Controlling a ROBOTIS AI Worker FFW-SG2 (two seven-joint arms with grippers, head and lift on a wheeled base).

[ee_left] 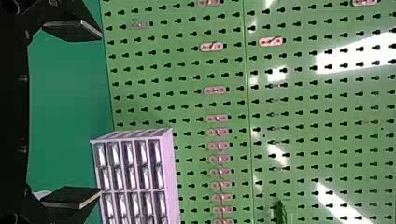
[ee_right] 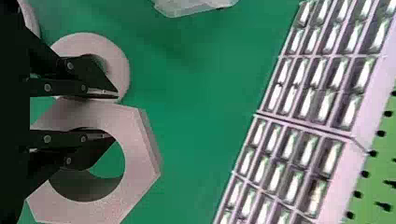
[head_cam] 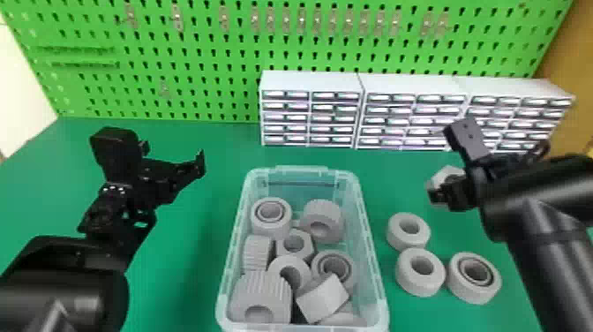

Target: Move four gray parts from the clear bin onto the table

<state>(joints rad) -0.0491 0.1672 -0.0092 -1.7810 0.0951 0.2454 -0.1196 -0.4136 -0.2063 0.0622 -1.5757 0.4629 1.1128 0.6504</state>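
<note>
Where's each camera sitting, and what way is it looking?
Head view: on the robot's head, looking forward and down at the bin; left arm and right arm show.
Left wrist view: on the left wrist, facing the pegboard; the left gripper shows, open.
Right wrist view: on the right wrist, facing table and drawers; the right gripper pinches a nut.
Head and right wrist views share that nut.

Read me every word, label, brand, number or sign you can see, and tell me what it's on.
None can be read.
Drawer cabinets: pale patches on the fronts, too blurred to tell labels from glare.
Left arm: small white marks, too small to make out.
Clear bin and gray parts: no lettering that I can make out.
</note>
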